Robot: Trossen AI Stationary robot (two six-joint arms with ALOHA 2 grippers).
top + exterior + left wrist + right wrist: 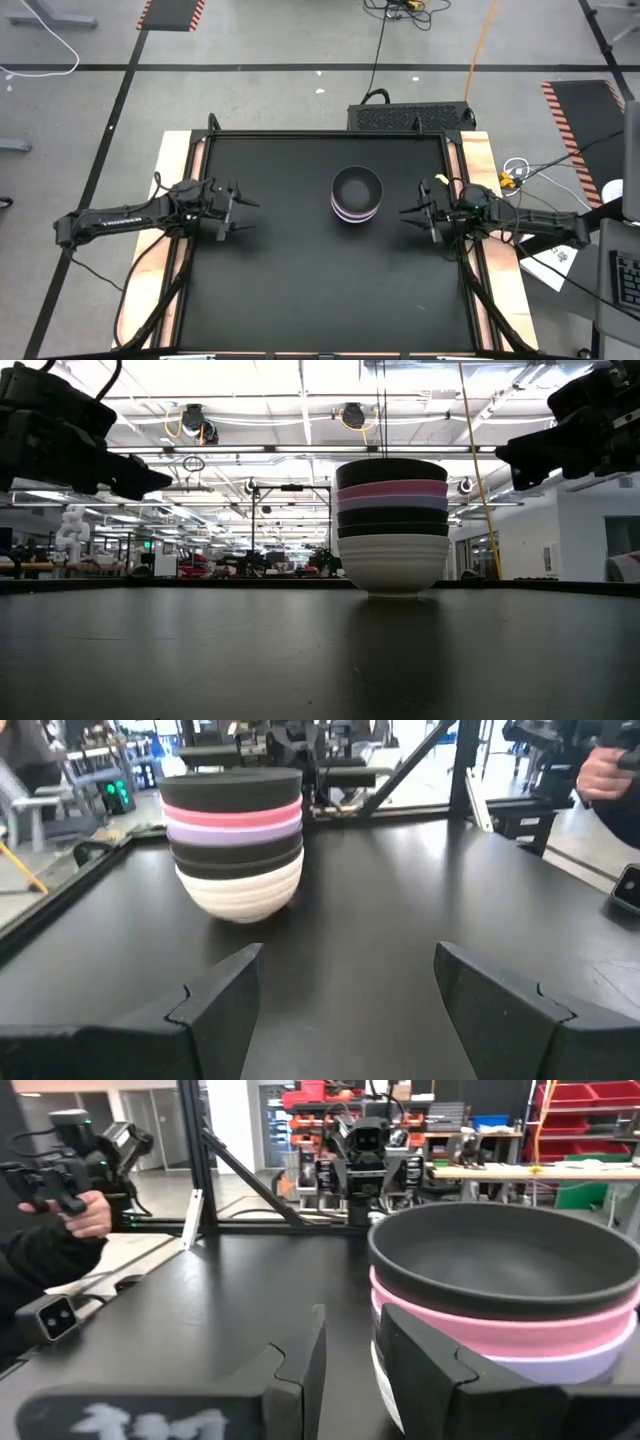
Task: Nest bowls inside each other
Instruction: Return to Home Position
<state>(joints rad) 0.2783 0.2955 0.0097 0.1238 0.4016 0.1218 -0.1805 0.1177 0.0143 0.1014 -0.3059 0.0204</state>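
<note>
The bowls (pixel 356 195) stand nested in one stack right of the table's middle. A black bowl (pixel 500 1255) is on top, then a pink one (pixel 392 489), a lavender one (pixel 232 834) and dark ones. A white bowl (pixel 392 563) at the bottom rests on the table by its base. My left gripper (pixel 252 216) hovers open near the left edge, pointing level at the stack (pixel 235 845), with nothing between its fingers. My right gripper (pixel 405 217) hovers close to the stack's right side. Its fingers (pixel 300 1370) stand a narrow gap apart and hold nothing.
The black table top (pixel 300 290) is bare around the stack and has wooden side rails (pixel 172 160). A black box (pixel 410 117) sits just past the far edge. Beyond the table, a person's hand (pixel 85 1215) holds a dark device.
</note>
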